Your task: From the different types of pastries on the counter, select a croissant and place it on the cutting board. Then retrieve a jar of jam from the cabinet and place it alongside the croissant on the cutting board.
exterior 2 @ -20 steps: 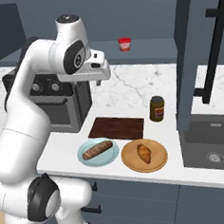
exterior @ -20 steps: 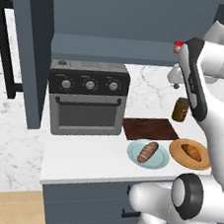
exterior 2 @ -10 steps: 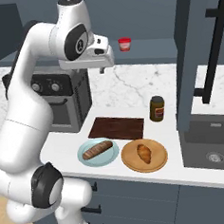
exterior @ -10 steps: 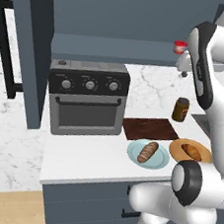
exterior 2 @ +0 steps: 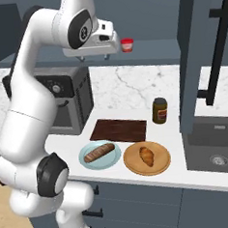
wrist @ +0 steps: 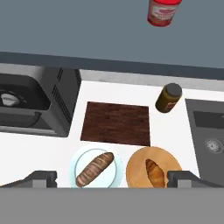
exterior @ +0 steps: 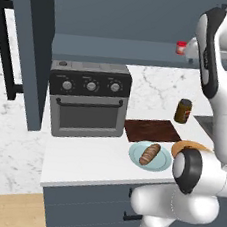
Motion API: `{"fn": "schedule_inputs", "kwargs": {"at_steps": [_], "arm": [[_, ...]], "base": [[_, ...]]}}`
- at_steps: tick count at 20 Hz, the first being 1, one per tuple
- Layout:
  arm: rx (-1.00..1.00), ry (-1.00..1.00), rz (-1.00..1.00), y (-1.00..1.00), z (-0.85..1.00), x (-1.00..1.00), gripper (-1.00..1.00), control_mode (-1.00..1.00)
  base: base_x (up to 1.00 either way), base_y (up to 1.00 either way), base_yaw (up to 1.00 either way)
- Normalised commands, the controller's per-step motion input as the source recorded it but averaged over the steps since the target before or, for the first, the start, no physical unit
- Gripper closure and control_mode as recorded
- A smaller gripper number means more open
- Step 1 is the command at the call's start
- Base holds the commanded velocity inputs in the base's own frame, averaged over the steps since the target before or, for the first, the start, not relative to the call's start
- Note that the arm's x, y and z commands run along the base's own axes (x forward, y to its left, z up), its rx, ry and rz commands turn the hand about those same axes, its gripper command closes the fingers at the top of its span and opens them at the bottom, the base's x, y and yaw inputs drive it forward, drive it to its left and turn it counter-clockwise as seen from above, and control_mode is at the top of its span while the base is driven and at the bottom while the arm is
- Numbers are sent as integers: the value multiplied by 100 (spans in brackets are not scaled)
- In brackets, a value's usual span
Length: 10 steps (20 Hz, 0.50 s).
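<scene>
One croissant (wrist: 155,172) — between the wide-apart jaws, far below.

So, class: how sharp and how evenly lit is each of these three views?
Left base view: soft, slightly blurred, even light; the toaster oven casts faint shadow. Right base view: crisper; croissant clear. Hand view: sharp, no glare; jar of jam cropped at the top edge.

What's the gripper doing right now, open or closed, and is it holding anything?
Gripper: open and empty, its fingertips spread wide, high above the counter.
</scene>
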Motion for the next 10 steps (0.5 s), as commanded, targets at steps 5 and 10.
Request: {"fn": "schedule_inputs", "kwargs": {"at_steps": [5, 10], "arm": [[0, -4, -2, -13, 23, 23, -100, -100], [0, -2, -3, -17, 7, 23, -100, -100]], "base": [[0, 0, 0], [0, 0, 0]]}}
